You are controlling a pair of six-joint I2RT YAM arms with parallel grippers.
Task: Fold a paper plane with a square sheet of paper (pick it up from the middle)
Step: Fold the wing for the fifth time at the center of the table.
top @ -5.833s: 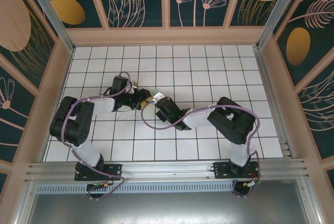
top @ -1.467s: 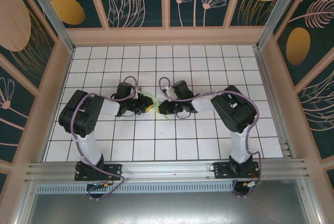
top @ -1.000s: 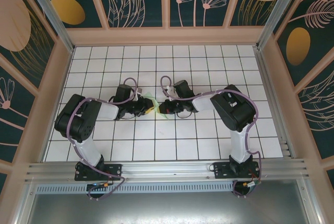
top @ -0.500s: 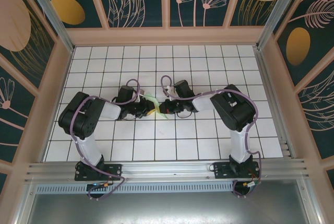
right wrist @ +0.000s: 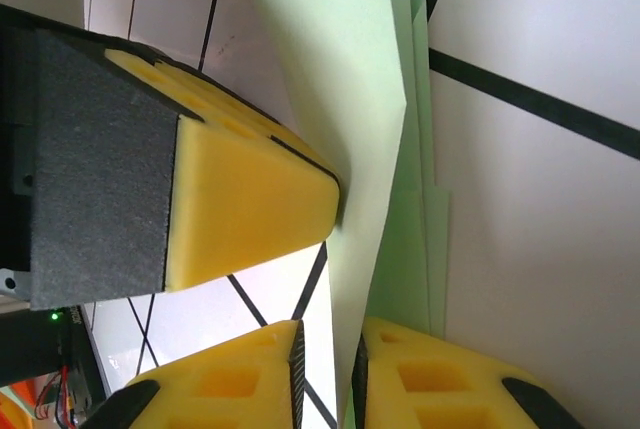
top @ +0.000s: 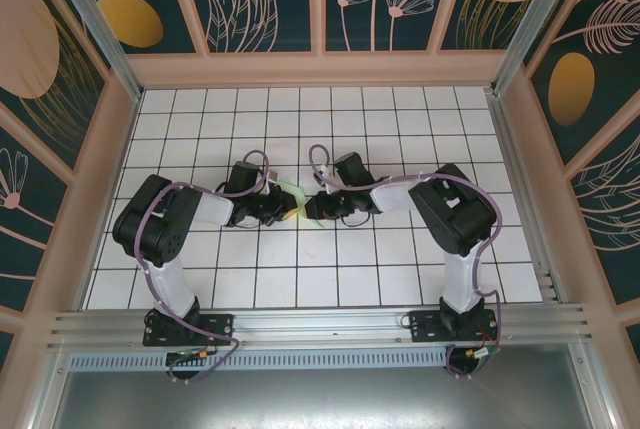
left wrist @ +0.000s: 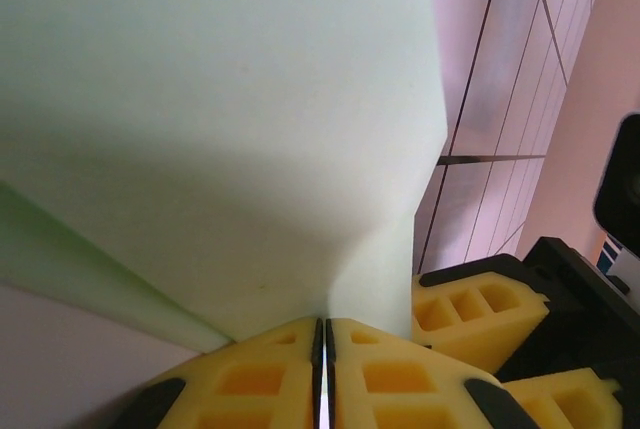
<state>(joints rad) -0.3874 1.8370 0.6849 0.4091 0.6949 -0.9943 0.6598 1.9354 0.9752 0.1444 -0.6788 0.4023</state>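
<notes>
- Now we are in the middle of the folding. The square sheet of paper [top: 296, 196] is not flat but doubled into layers. It stands up from the white grid table [top: 300, 279] just left of the centre of the top view, between the two grippers.
- Seen from the left wrist, the left gripper [left wrist: 322, 334] is closed. Its yellow pads [left wrist: 250, 379] meet at the bottom of the frame with only a hairline between them. The pale green sheet [left wrist: 220, 129] rises out of that line and fills the upper left.
- Seen from the right wrist, the right gripper [right wrist: 328, 364] has its jaws a little apart at the bottom edge. The sheet [right wrist: 340, 69] passes between them, but a thin strip of table shows between one pad and the paper. So we judge that this gripper does not pinch it.
- In the same view, a yellow finger [right wrist: 250, 199] of the other arm comes in from the left side. Its tip touches the sheet near the middle of the frame.
- We judge that the step in hand is the pressing of a crease, with the left side holding and the right side loose.
- The next move, we think, calls for the right gripper to draw clear without dragging the thin layers. It should then find a new place for the following fold. The left grip should be firm, so that the crease does not open.
</notes>
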